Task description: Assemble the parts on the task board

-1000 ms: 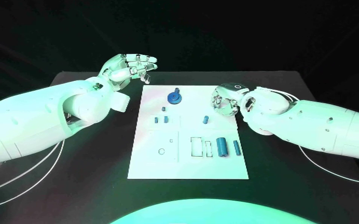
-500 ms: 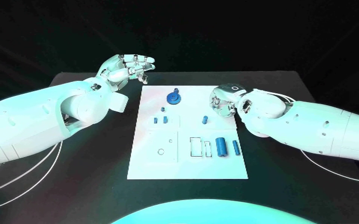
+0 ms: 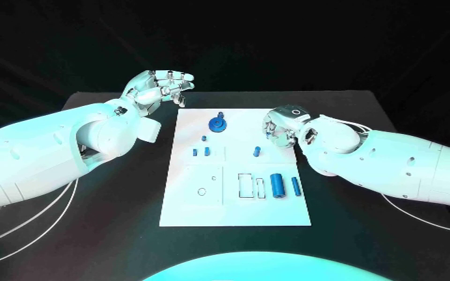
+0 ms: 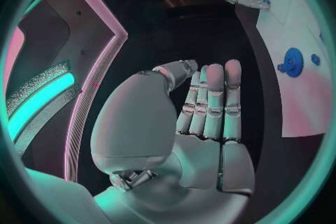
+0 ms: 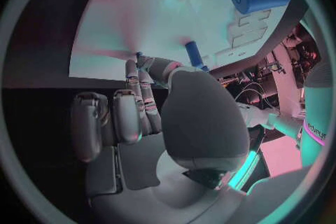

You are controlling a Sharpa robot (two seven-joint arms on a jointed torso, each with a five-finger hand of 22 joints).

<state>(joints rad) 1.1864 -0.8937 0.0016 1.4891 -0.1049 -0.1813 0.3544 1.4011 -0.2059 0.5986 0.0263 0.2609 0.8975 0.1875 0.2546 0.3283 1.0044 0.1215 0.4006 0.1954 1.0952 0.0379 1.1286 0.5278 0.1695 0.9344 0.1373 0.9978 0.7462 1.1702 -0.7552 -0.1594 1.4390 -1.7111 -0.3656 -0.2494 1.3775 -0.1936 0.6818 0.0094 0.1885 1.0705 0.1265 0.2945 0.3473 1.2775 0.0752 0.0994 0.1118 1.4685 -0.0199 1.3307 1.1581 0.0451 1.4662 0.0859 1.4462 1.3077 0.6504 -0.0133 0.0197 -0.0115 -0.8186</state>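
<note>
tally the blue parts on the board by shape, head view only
Round disc piece with knob: 1
Thick cylinder: 1
Slim rod: 1
Small pegs: 4
Total: 7 blue parts on the task board. The left hand holds none; the right hand holds another small peg.

One task board [image 3: 188, 213], seven blue parts [image 3: 278, 185] on it, two hands [image 3: 161, 87]

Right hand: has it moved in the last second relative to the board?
No. The right hand still hovers over the right edge of the task board, beside the upright blue part.
</note>
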